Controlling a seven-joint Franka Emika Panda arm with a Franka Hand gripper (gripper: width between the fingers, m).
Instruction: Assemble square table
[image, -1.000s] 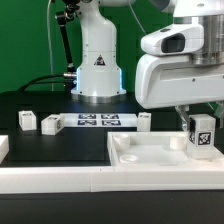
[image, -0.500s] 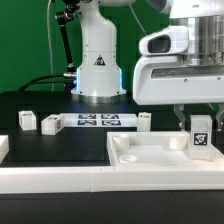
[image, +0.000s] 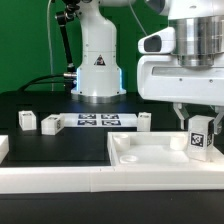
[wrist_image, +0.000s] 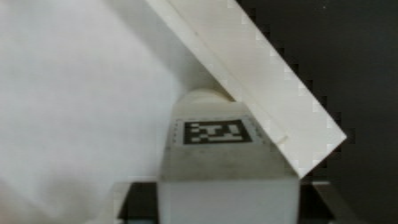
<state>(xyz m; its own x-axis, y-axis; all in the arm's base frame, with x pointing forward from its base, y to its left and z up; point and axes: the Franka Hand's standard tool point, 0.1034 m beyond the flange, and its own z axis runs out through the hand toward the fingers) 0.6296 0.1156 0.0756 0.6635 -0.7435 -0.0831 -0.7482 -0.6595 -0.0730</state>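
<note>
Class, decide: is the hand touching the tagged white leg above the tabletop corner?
Touching. The wrist view shows the leg pinched between the two fingers of the hand, with no gap on either side.

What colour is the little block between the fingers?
White block with a black-and-white tag; clearest in the wrist view.

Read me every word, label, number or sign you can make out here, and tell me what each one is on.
No words or numbers can be read.
A triangle warning sign is on the robot base; any print beside it is too blurred.
The leg in the gripper and the marker board carry only black-and-white patterns, no text.
</note>
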